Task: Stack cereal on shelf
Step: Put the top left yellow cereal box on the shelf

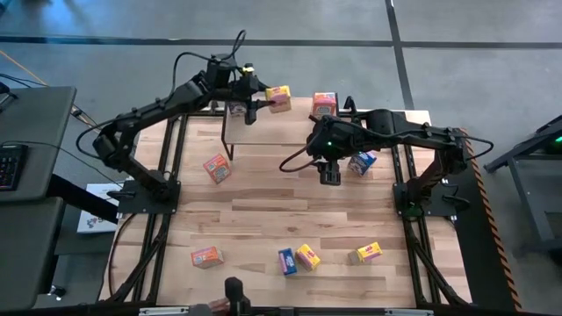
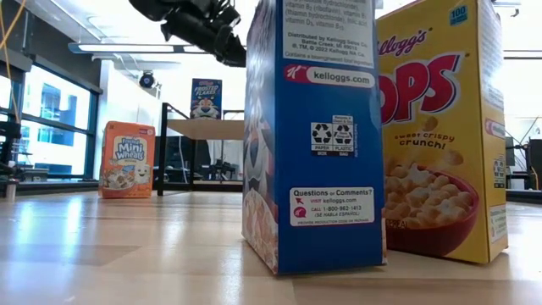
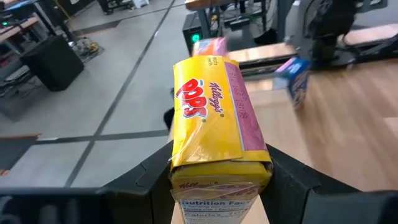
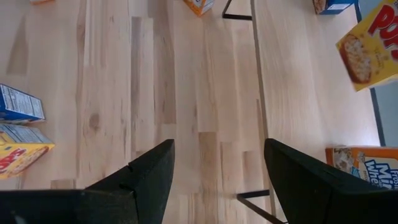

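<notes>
Left gripper (image 1: 268, 98): clamped on a yellow cereal box (image 1: 278, 97), held above the far middle part of the shelf (image 1: 290, 132); in the left wrist view the box (image 3: 214, 118) sits squeezed between the two dark fingers (image 3: 146, 180).
Right gripper (image 1: 329, 176): fingers apart, nothing between them, hovering over the table (image 1: 263, 219) just near of the shelf's right end; its wrist view shows bare planks between the fingers (image 4: 149, 174).
Shelf: light-wood top on thin black legs at the far middle of the table.
Orange box on shelf (image 1: 324, 104): far right part of the shelf top, right of the held box and apart from it.
Blue box (image 1: 361, 162): on the table just right of the right gripper.
Orange box left (image 1: 217, 168): on the table beside the shelf's near left leg.
Near row: an orange box (image 1: 207, 257), a blue box (image 1: 287, 261), and two yellow boxes (image 1: 307, 256) (image 1: 367, 253), all well apart from both grippers.
</notes>
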Controlling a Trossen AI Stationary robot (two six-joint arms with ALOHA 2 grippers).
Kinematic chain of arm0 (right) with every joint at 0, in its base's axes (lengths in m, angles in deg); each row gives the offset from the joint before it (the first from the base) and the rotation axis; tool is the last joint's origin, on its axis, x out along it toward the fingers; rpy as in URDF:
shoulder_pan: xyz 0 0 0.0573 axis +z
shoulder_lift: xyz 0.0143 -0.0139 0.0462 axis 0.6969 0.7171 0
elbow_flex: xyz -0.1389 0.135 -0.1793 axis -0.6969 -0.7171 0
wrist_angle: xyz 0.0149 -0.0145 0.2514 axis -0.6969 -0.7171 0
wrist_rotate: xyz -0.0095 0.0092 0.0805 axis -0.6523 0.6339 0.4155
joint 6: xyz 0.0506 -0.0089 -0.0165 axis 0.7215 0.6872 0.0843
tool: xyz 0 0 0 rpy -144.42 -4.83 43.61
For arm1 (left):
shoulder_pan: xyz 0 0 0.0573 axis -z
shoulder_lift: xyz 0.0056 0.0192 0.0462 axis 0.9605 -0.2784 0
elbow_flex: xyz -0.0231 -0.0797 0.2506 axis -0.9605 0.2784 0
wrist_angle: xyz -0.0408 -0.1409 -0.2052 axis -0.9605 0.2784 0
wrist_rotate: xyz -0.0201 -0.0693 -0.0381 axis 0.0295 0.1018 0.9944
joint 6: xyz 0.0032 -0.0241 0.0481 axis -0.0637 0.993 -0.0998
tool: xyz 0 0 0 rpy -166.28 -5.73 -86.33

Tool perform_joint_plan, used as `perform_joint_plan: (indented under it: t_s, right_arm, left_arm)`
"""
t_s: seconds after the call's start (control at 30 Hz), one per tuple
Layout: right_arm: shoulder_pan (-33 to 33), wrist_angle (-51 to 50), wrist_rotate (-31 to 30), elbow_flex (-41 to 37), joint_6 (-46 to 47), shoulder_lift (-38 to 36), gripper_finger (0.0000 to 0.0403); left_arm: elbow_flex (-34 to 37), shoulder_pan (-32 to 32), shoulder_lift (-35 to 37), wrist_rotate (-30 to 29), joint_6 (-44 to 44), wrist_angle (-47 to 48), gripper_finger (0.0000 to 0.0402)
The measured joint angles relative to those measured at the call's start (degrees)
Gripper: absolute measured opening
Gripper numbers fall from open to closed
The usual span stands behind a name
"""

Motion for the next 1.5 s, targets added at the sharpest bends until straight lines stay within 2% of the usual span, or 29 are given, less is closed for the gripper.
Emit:
perform_joint_plan:
  t_s: [0.1,0.23,0.53,0.9,1.1,1.5]
  right_arm:
    - [0.0,0.0,0.0,0.0,0.5,0.0,0.0241]
    - [0.0,0.1,0.0,0.0,0.5,0.0,0.0241]
    - [0.0,1.2,0.0,0.0,0.5,0.0,0.0241]
    - [0.0,1.3,0.0,0.0,0.3,0.0,0.0241]
    - [0.0,1.3,0.0,0.0,0.3,0.0,0.0241]
    - [0.0,1.3,0.0,0.0,0.3,0.0,0.0241]
  left_arm:
    - [0.0,-1.2,-0.4,0.1,-1.2,0.0,0.0176]
    - [0.0,-2.3,-1.0,4.0,-0.6,0.1,0.0176]
    - [0.0,-2.3,-2.6,5.5,-0.4,0.8,0.0176]
    - [0.0,-2.3,-5.0,5.3,-0.5,2.1,0.0176]
    - [0.0,-2.0,-5.2,2.5,-0.5,2.0,0.0177]
    - [0.0,-0.4,-5.2,1.7,-2.3,2.2,0.0177]
